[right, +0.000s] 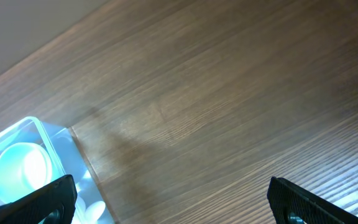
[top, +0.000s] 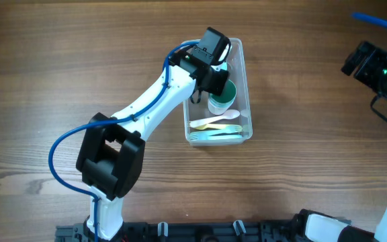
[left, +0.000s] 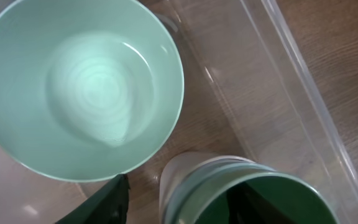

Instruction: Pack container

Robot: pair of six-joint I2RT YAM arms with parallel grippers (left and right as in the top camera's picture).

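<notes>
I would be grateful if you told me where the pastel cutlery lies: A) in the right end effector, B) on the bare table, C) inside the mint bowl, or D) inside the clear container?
D: the overhead view shows the cutlery lying on the floor of the container, at its end nearest the robot's base.

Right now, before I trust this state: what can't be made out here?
- Far end of the container: overhead, the left gripper covers it and most of the bowl.
- Its fingers: left wrist, cut off by the bottom edge; part open at the green cup.
- The utensils: overhead, too small and overlapped to count.
- Most of the container: right wrist, cropped by the frame corner.
</notes>
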